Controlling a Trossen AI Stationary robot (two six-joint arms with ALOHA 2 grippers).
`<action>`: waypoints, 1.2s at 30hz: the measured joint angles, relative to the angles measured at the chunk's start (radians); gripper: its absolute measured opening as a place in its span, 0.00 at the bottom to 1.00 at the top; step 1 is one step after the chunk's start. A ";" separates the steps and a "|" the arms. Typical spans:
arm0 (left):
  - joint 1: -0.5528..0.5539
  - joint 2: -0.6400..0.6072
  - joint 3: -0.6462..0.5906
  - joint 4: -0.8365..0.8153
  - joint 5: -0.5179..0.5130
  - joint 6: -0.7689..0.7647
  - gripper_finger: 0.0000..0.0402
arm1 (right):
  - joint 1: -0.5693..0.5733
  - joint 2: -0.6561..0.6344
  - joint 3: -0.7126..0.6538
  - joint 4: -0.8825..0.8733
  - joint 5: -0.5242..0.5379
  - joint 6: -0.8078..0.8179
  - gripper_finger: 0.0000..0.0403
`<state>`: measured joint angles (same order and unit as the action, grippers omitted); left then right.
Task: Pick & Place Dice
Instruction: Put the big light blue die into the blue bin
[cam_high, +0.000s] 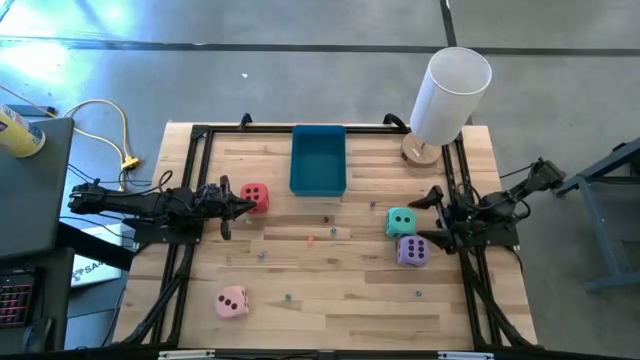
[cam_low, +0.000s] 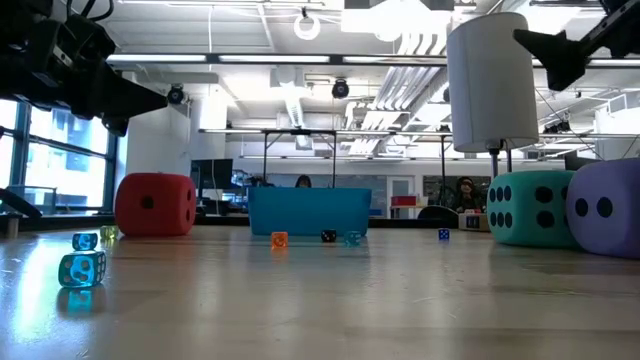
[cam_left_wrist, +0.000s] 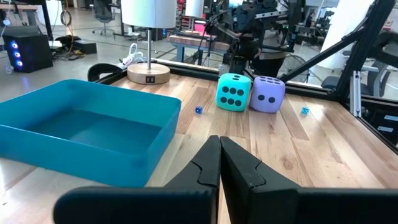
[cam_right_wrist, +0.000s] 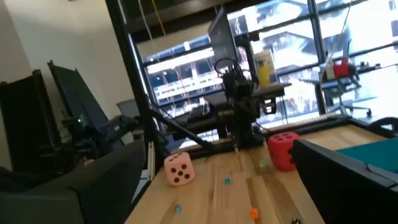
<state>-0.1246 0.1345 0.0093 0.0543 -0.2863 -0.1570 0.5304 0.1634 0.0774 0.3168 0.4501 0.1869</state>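
The left gripper (cam_high: 243, 207), fingers pressed together, sits just beside the red die (cam_high: 255, 197); the right gripper's (cam_high: 432, 215) fingers are wide open.

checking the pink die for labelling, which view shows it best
The right wrist view: the pink die sits unobstructed on the wood, showing pips on its front and top faces. The high view shows it small, from above, near the table's front left. The low and left wrist views do not show it.
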 joint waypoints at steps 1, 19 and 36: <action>0.000 0.000 0.000 0.001 0.000 0.000 0.00 | 0.000 0.033 0.022 -0.013 0.001 0.011 0.99; 0.000 0.000 0.000 0.023 0.002 0.000 0.00 | 0.000 0.598 0.443 -0.803 0.274 0.618 0.99; 0.000 0.000 0.000 0.023 0.002 0.000 0.00 | -0.002 0.648 0.448 -0.875 0.331 0.702 0.99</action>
<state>-0.1246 0.1347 0.0093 0.0769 -0.2844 -0.1566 0.5289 0.8116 0.5253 -0.5586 0.7809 0.8890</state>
